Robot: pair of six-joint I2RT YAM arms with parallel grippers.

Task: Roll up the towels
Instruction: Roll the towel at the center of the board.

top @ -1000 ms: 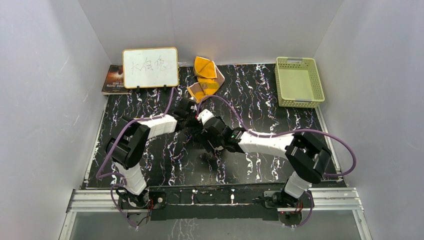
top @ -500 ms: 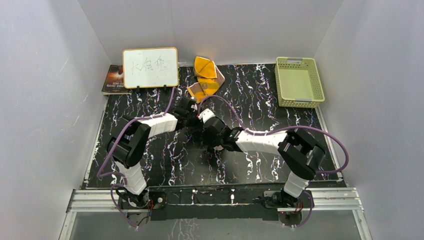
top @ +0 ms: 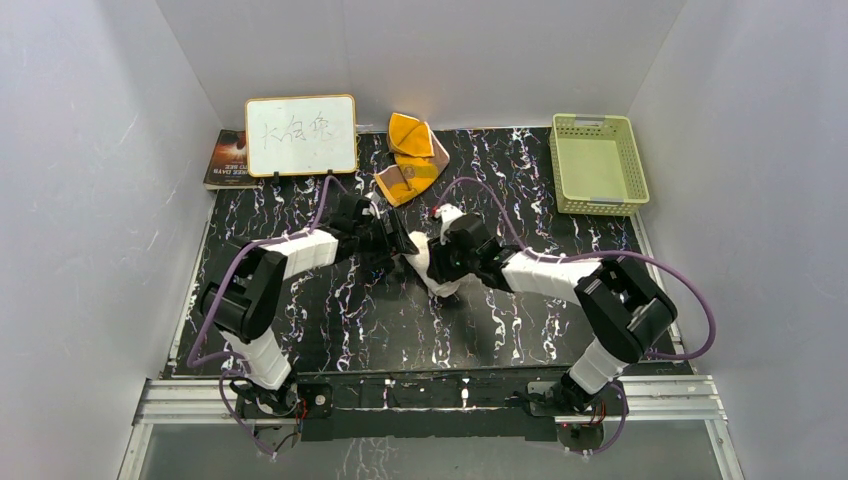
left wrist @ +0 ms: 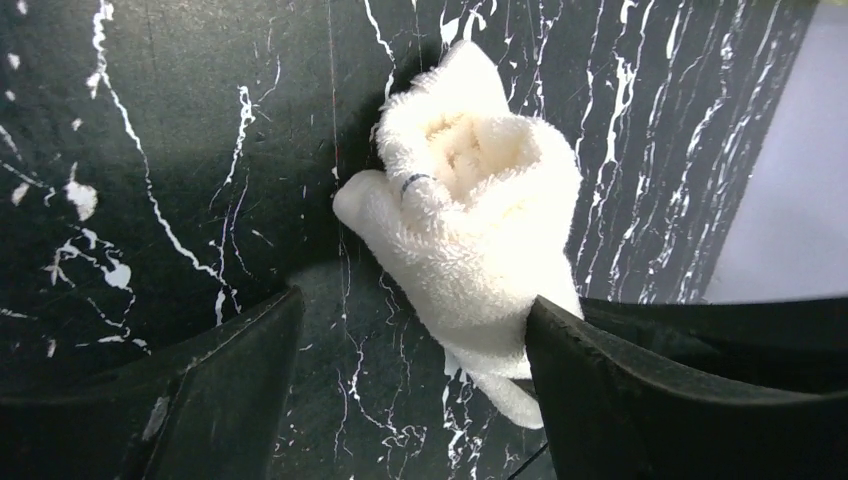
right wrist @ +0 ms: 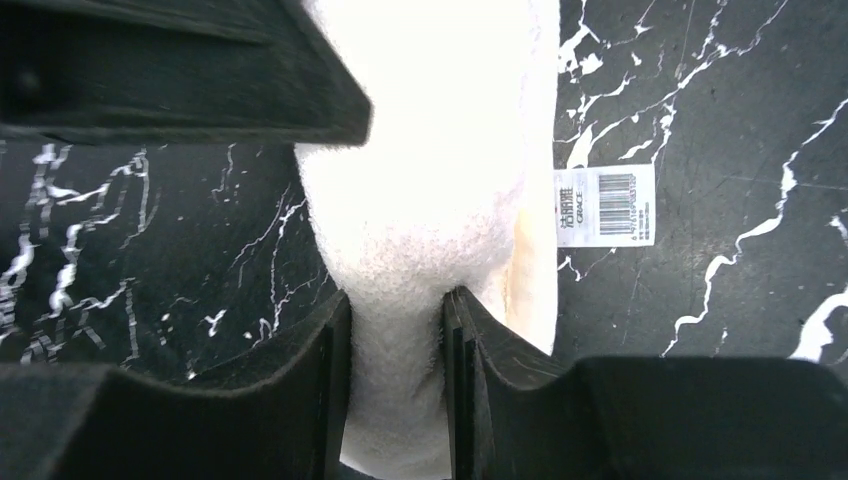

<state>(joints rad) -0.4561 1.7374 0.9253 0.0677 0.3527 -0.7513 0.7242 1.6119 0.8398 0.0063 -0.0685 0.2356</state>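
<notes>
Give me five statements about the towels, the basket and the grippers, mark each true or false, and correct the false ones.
1. The right gripper pinches the white towel between its jaws. True.
2. The orange towel lies in the basket. False: it lies on the table by the back wall, right of the whiteboard.
3. The left gripper has its jaws wide open. True.
4. The white towel is spread flat. False: it is bunched into a roll.
5. A barcode tag lies beside the white towel. True.
</notes>
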